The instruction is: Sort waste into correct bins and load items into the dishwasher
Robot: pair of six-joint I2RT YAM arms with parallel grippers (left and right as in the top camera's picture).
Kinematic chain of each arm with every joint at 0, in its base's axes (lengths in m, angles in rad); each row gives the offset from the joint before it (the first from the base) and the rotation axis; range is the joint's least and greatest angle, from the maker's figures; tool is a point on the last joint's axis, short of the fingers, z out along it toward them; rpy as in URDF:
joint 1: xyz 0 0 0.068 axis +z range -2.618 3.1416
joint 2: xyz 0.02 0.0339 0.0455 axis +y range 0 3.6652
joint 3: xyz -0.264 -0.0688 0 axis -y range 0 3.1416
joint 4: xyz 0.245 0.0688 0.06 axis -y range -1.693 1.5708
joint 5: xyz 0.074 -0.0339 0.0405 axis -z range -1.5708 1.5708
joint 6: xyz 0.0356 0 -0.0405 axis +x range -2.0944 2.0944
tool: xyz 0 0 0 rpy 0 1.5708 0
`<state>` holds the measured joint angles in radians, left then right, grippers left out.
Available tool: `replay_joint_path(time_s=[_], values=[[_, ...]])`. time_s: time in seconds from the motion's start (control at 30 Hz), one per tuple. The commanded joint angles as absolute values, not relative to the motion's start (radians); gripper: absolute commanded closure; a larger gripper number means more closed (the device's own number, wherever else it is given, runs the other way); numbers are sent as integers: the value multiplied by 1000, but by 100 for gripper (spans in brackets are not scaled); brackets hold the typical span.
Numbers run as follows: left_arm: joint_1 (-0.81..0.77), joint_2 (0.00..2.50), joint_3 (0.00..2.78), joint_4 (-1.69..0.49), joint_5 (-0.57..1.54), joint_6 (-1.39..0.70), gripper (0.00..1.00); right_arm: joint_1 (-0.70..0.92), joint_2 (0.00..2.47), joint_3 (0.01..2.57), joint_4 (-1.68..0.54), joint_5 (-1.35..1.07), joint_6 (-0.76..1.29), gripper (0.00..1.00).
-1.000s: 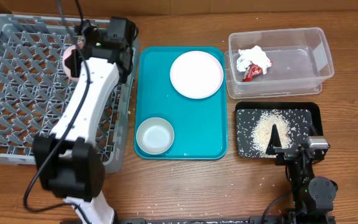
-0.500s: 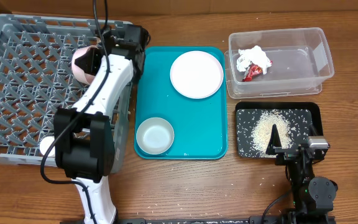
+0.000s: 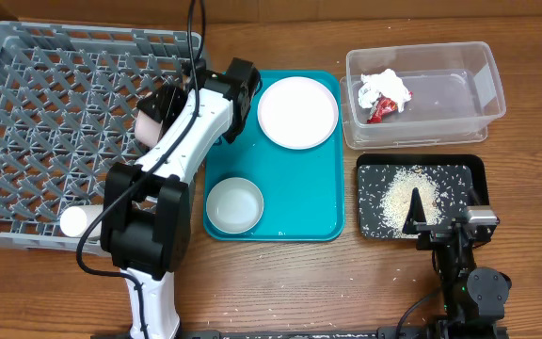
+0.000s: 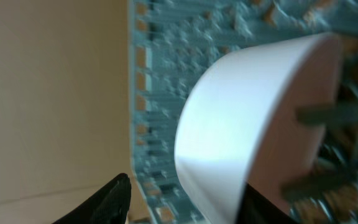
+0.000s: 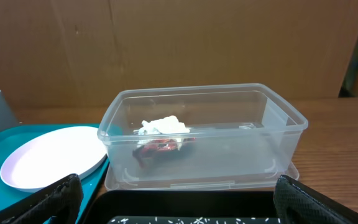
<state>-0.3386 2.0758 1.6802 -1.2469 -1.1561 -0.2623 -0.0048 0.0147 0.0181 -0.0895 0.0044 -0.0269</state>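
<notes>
While the left gripper (image 4: 185,200) sits low over the big square grey lattice rack (image 3: 26,113), its fingers straddle the pale round dish (image 3: 151,121), white outside and pinkish inside. One dark finger (image 4: 115,198) stands clear of the dish wall, so the jaws look parted and loose rather than clamped. The dish stands on edge among the pegs, just inside the rack's right wall, beside the teal serving tray (image 3: 318,188).

Risks, as I judge them:
- If the dish is not seated between pegs, it could tip or roll over the low wall onto the teal tray.
- A finger drawn back at an angle could hook the rim and drag the dish out.

Right gripper (image 5: 176,186): fingers spread wide with nothing between them, parked above the shallow black tray (image 3: 469,168) of white rice grains (image 3: 405,193).

Views compared:
- Overhead places the dish in the rack. It also shows the small white cup (image 3: 73,220), the silver-grey bowl (image 3: 234,204) and the white plate (image 3: 296,111).
- Left wrist, blurred, alone shows grey pegs crossing the pink face and the gap beside the finger.
- Right wrist gives a side look into the clear plastic tub (image 5: 278,134), where the white tissue (image 5: 162,126) lies atop the red wrapper (image 5: 160,148).
</notes>
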Motion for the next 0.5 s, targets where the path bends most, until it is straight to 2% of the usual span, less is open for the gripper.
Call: replay_joint_path(time_s=[0.0, 0.07, 0.17, 0.23, 0.27, 0.33, 0.37, 0.43, 0.47], values=[[-335, 1999, 1748, -1317, -906, -447, 48, -1, 4, 8, -83, 6, -31, 0], [-334, 1936, 1766, -1332, -775, -447, 45, -1, 4, 8, -83, 6, -30, 0], [-334, 1823, 1772, -1322, -558, -445, 23, -1, 4, 8, -83, 6, -31, 0], [-334, 1726, 1772, -1299, -358, -445, 0, -1, 4, 8, -83, 6, -30, 0], [-334, 1674, 1772, -1298, -226, -424, 0, -1, 4, 8, -84, 6, -31, 0], [-334, 1621, 1772, -1317, -101, -373, 0, -1, 4, 8, -83, 6, -30, 0], [-334, 1599, 1770, -1344, -62, -380, 11, -1, 4, 8, -83, 6, -30, 0], [-338, 1587, 1758, -1396, -47, -424, 17, -1, 4, 8, -83, 6, -30, 0], [-341, 1588, 1743, -1425, -58, -459, 25, -1, 4, 8, -83, 6, -30, 0]])
